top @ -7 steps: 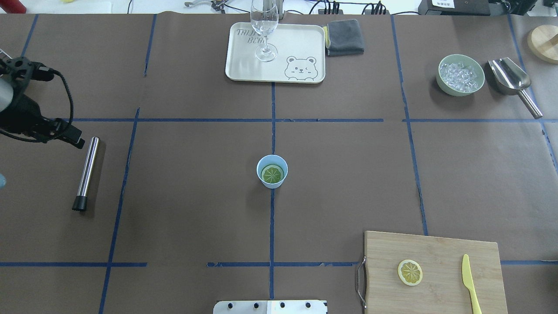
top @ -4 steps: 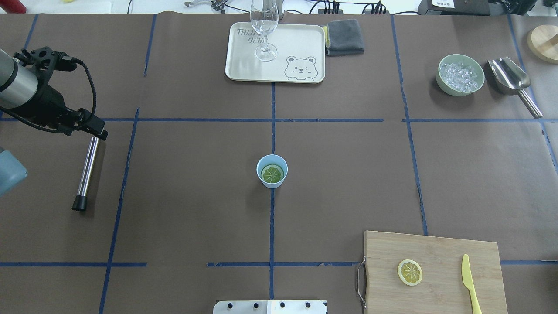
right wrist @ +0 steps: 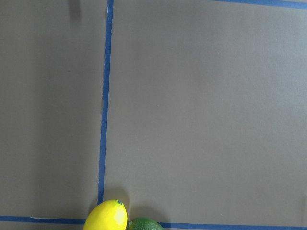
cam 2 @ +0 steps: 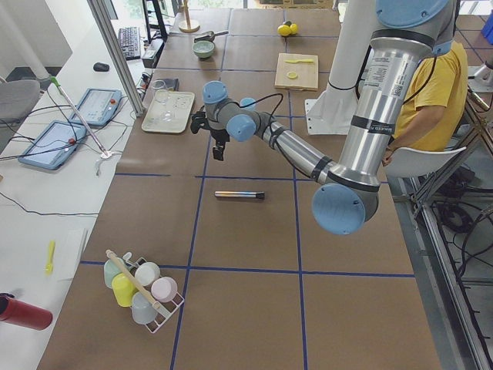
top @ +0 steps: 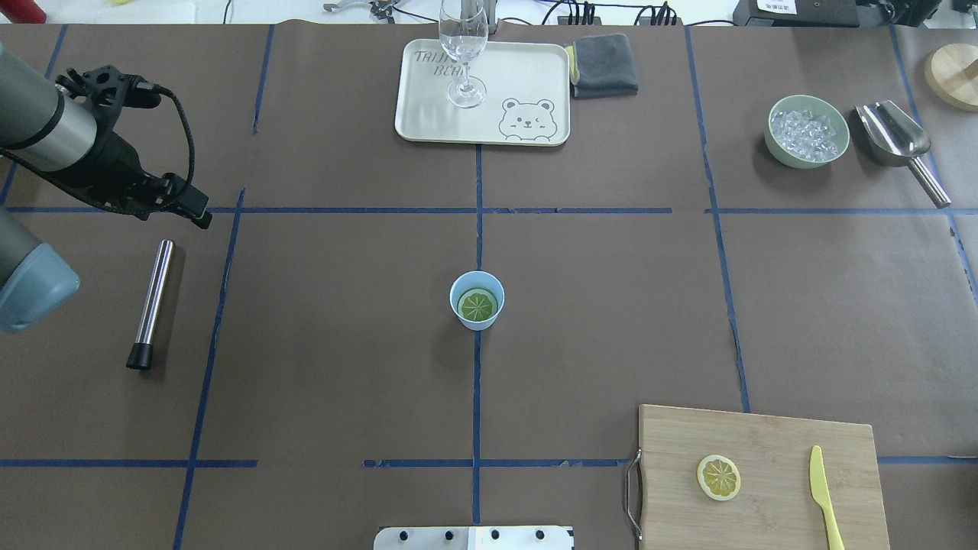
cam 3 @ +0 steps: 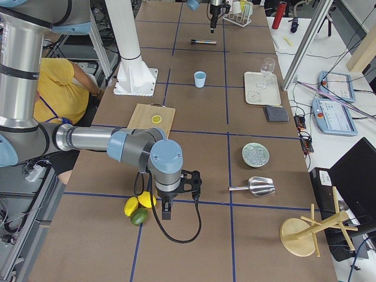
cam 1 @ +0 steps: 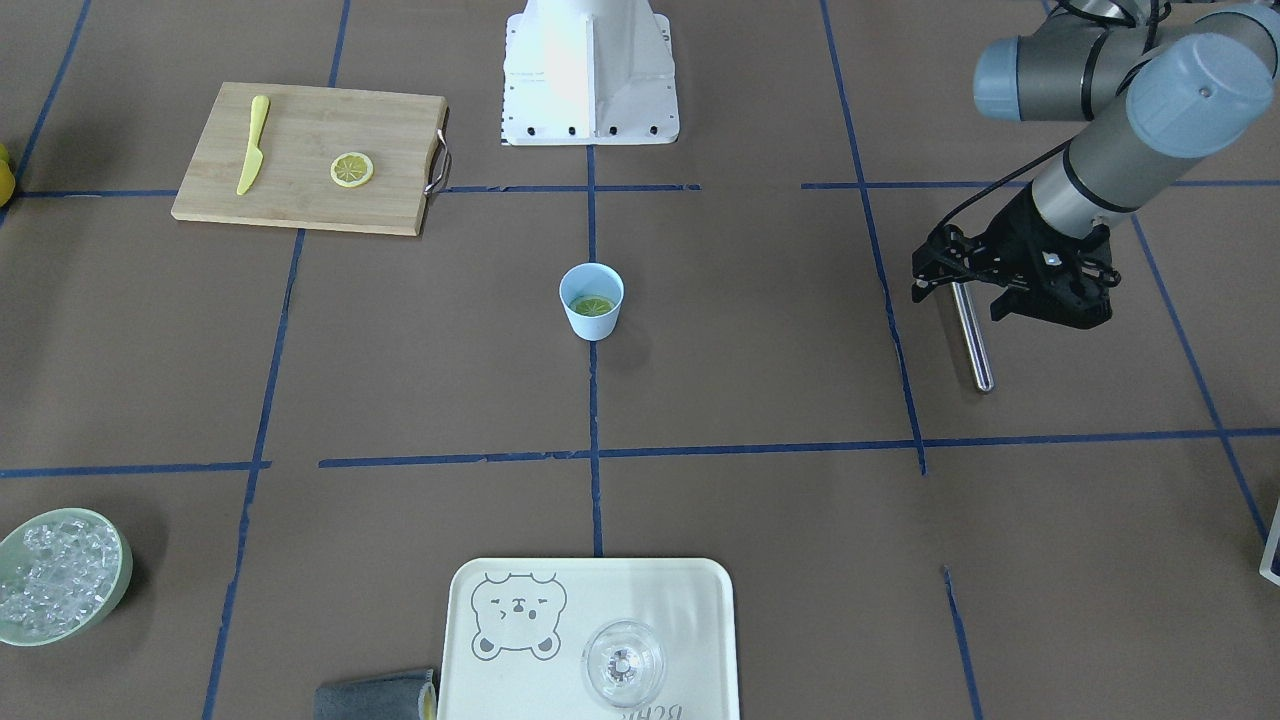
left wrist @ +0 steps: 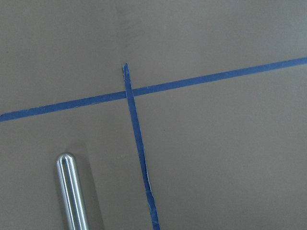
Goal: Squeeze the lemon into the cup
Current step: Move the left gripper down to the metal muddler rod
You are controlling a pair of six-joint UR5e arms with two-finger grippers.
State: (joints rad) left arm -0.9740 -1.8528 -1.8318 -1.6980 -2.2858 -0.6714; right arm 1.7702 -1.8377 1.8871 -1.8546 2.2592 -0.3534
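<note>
The lemon (top: 718,477) is a round yellow slice lying flat on a wooden cutting board (top: 764,443) at the near right; it also shows in the front view (cam 1: 351,169). The light-blue cup (top: 477,299) stands upright at the table's middle with a green citrus slice inside it, and shows in the front view (cam 1: 591,300). My left gripper (top: 200,216) hangs above the table at the far left, its fingers open and empty, far from cup and lemon. My right gripper (cam 3: 165,211) shows only in the right side view, empty, but I cannot tell whether it is open or closed.
A metal rod (top: 151,304) lies below the left gripper. A yellow knife (top: 824,496) lies on the board. A tray (top: 527,76) with a clear glass (top: 463,46), a grey cloth (top: 605,65), an ice bowl (top: 807,131) and a scoop (top: 894,134) stand at the far side. Whole lemons (cam 3: 141,202) lie by the right gripper.
My left arm has come in from the left edge. Its gripper moved right and toward the far side, away from the rod's far end. Nothing else moved.
</note>
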